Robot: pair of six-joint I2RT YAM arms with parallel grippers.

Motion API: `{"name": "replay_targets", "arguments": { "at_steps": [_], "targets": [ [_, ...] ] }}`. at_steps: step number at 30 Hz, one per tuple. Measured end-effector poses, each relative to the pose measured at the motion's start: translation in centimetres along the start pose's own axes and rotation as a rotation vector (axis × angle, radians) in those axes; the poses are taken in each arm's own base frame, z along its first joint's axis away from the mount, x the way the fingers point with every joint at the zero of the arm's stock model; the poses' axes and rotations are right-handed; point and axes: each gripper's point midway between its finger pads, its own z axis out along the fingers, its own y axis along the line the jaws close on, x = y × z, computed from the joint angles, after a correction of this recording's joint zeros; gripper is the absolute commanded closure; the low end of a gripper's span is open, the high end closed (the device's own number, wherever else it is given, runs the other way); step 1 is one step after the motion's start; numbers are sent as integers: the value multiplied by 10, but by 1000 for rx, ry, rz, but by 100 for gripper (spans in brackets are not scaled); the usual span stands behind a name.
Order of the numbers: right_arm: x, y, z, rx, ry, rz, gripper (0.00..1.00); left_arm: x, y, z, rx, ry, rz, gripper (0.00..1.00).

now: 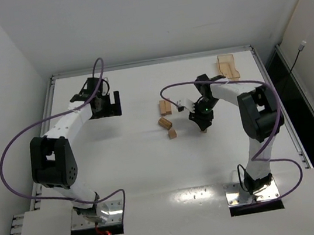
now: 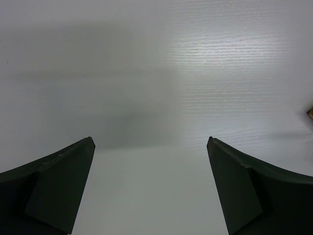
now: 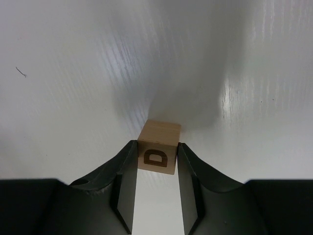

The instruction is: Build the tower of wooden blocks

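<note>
My right gripper (image 3: 157, 145) is shut on a small light-tan wooden cube (image 3: 158, 147) with a dark letter D on its near face. The cube sits between the fingertips, low over the white table. In the top view this gripper (image 1: 203, 123) is right of four loose wood blocks: two side by side, a third (image 1: 164, 122) and a fourth (image 1: 172, 133). They lie on the table, not stacked. My left gripper (image 1: 108, 105) is at the far left, open and empty. Its wrist view (image 2: 150, 141) shows only bare table between the fingers.
A flat pale-wood tray (image 1: 227, 65) lies at the far right corner of the table. A sliver of something tan (image 2: 310, 112) shows at the right edge of the left wrist view. Purple cables loop off both arms.
</note>
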Motion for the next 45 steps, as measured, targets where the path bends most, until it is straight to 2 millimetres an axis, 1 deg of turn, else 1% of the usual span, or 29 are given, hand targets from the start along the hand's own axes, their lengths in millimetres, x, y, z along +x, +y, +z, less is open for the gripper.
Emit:
{"name": "replay_targets", "arguments": {
  "at_steps": [2, 3, 6, 8, 10, 12, 14, 17, 19, 21, 24, 27, 32, 36, 41, 45],
  "targets": [
    [0, 0, 0, 0, 1, 1, 94, 0, 0, 1, 0, 3, 0, 0],
    [0, 0, 0, 0, 1, 1, 99, 1, 0, 1, -1, 4, 0, 0],
    [-1, 1, -3, -3, 5, 26, 100, 1, 0, 2, -1, 4, 0, 0],
    [-8, -1, -10, -2, -5, 68, 100, 0, 0, 1, -3, 2, -5, 0],
    [-24, -9, -23, 27, -42, 129, 100, -2, 5, 1, -35, -8, -20, 0],
    [-49, -23, -42, 77, -108, 214, 100, -5, 14, -2, -84, -28, -40, 0],
    [-65, -31, -55, 112, -151, 287, 100, -7, 23, -9, -139, -58, -66, 0],
    [-92, -45, -82, 172, -224, 448, 100, -12, 39, -22, -227, -110, -116, 0],
    [-106, -59, -96, 239, -257, 556, 100, -14, 46, -27, -265, -134, -139, 0],
    [-112, -67, -103, 300, -269, 659, 100, -17, 52, -32, -298, -153, -160, 0],
    [-118, -68, -101, 338, -269, 786, 100, -18, 58, -34, -326, -165, -167, 0],
    [-124, -69, -91, 344, -266, 876, 100, -19, 60, -35, -338, -168, -169, 0],
    [-143, -81, -76, 343, -293, 985, 100, -19, 61, -35, -340, -168, -170, 0],
    [-160, -91, -74, 334, -349, 1041, 100, -18, 61, -34, -342, -168, -169, 0],
    [-181, -100, -76, 310, -425, 1089, 100, -18, 61, -34, -343, -165, -169, 0],
    [-191, -108, -72, 302, -456, 1103, 100, -17, 61, -32, -343, -162, -168, 0]
  ]
}}
